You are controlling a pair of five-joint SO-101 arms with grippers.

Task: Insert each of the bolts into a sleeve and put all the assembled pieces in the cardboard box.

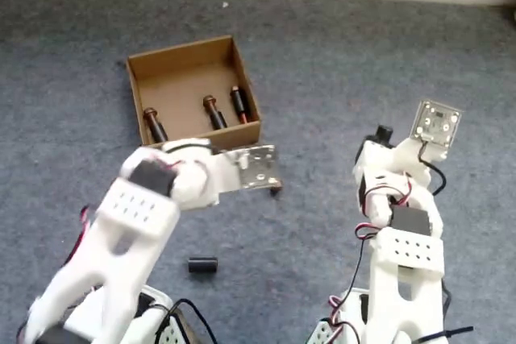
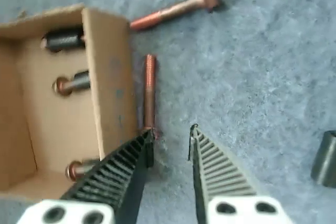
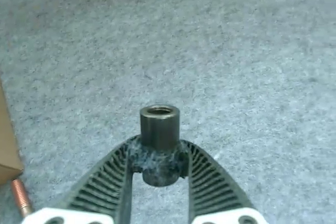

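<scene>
You're at the pickup step: left hand (image 2: 171, 132) spread over the bolt (image 2: 149, 93) lying just beside the cardboard box (image 2: 107, 77), right hand (image 3: 157, 151) pinching a sleeve (image 3: 159, 127), so I'd say lower and close on it next.

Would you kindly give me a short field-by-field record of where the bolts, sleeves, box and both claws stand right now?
Box: brown cardboard box, open, holding three sleeved bolts.
Loose bolts: two copper-coloured bolts on the grey carpet beside the box.
Loose sleeve: black cylindrical sleeve lying on the carpet.
Left claw: open, by the nearer bolt.
Right claw: shut on another dark sleeve.
</scene>
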